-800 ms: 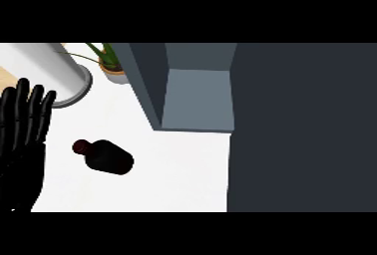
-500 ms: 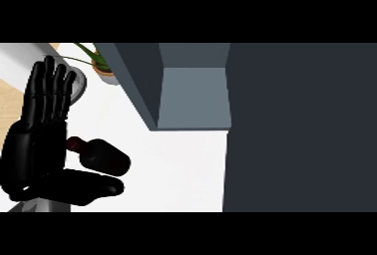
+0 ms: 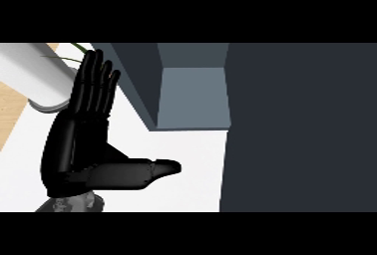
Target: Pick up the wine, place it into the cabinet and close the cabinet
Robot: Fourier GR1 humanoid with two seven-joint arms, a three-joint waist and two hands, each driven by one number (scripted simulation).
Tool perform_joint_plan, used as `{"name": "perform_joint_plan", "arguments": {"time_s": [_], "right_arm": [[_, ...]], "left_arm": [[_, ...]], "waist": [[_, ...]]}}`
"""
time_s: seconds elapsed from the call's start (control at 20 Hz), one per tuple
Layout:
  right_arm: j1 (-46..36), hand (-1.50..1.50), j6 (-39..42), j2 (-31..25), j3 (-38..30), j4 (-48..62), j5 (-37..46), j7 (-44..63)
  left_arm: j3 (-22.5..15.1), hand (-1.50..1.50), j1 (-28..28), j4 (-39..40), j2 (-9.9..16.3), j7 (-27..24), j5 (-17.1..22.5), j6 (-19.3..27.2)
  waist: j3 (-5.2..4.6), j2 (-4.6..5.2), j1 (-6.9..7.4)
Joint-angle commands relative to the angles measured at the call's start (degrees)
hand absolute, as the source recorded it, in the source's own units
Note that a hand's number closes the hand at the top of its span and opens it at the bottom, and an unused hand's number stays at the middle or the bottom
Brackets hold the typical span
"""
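White desk point(image 3: 184, 164), open grey cabinet point(image 3: 193, 99) behind. Our left hand point(image 3: 81, 144) hovers flat, fingers point(image 3: 95, 79) straight and close together, holding nothing. Wine hidden from us, presumably beneath palm. Best approach, we judge: lower squarely, curl round bottle's body before lifting.

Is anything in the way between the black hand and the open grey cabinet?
Nothing visible does. Only bare white counter lies between the black left hand and the open grey cabinet. The wine bottle itself does not show; the open hand may be covering it.
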Motion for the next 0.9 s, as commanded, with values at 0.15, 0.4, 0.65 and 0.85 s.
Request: {"name": "perform_joint_plan", "arguments": {"time_s": [0.15, 0.4, 0.65, 0.85], "right_arm": [[4.6, -1.5, -1.13, -1.12, 4.13, -13.81, -0.22, 10.07], [5.68, -1.5, -0.38, -0.64, 2.61, -11.39, -0.62, 6.45], [6.21, -1.5, -1.78, -1.74, 2.81, -16.83, -2.61, 12.13], [6.94, -1.5, -3.8, -1.07, 4.52, -19.13, -0.94, 13.57]], "left_arm": [[-10.19, -1.5, -4.55, -7.6, -0.18, 16.1, -9.02, 10.01], [-19.64, -1.5, -8.57, -6.02, -0.18, 21.45, -16.27, 19.28], [-17.79, -1.5, -13.09, -4.08, -0.18, 25.79, -17.12, 20.31], [-19.26, -1.5, -10.41, -10.04, -0.18, 30.92, -22.95, 19.67]], "waist": [[0.0, -0.18, 0.29], [0.04, -0.12, 0.1], [0.0, -0.05, -0.08], [-0.01, -0.3, 0.33]]}}
